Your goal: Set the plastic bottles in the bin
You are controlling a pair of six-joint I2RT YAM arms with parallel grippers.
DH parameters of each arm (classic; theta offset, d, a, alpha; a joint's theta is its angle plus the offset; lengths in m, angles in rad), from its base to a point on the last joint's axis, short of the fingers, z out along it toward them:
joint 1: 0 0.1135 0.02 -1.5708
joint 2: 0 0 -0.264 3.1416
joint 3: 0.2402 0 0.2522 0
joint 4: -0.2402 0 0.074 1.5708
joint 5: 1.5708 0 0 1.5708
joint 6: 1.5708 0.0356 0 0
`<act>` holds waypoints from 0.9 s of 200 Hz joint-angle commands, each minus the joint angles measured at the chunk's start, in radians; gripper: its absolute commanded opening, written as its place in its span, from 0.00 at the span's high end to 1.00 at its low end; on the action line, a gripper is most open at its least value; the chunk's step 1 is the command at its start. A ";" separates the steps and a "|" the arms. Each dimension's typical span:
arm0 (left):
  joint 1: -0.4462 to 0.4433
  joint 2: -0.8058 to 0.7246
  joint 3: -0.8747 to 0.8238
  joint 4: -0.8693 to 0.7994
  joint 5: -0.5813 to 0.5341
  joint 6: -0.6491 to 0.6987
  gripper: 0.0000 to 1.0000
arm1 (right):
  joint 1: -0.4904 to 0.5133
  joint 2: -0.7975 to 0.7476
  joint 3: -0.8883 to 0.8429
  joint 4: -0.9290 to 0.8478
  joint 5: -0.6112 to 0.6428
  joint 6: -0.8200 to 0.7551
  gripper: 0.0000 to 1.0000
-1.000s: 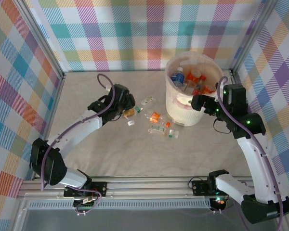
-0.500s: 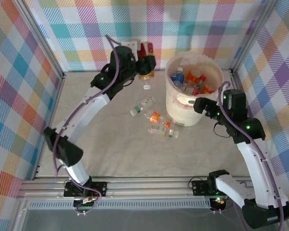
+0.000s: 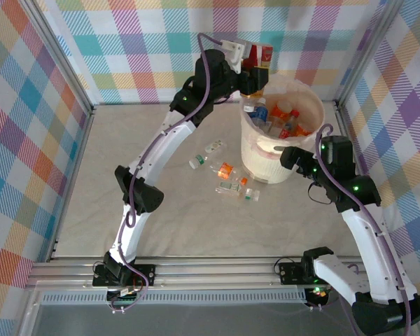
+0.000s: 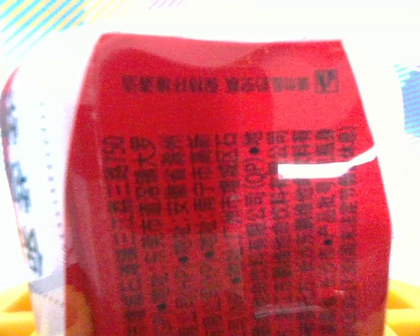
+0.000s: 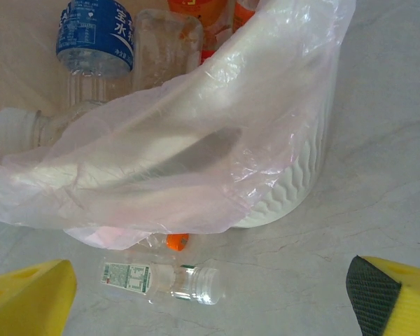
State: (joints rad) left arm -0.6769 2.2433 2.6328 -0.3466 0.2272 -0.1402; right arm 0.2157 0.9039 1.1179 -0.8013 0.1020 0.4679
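Presently, left gripper [image 3: 255, 64]: we find it opening around the red bottle [image 3: 264, 54], raised at the far left rim of the bin [image 3: 266, 166].
Red bottle, wrist view: we read its printed red label close to the lens, held between the yellow pads [image 4: 10, 311] at the bottom corners.
Right gripper [image 3: 288, 153]: we see it spread wide and holding nothing, raised beside the bin's near right wall.
Liner [image 5: 217, 133]: thin clear film hangs over the bin's rim and down the ribbed wall.
Binned bottles [image 3: 280, 115]: we count several inside, with orange labels and one blue bottle [image 5: 94, 31].
Loose bottles [image 3: 225, 169]: we count three on the table [image 3: 161, 217], left of the bin and nearer than it.
White-label bottle [image 5: 161, 280]: it lies on its side just beside the bin's foot, well below the right gripper's open pads.
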 commanded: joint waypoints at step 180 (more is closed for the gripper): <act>-0.064 0.180 0.052 0.115 0.052 0.343 0.06 | 0.004 0.000 -0.020 0.038 -0.074 0.022 0.00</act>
State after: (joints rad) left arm -0.7300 2.4176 2.6484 -0.2337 0.2691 0.1814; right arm 0.2157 0.9081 1.0916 -0.7780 0.0334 0.4870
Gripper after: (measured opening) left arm 0.932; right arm 0.996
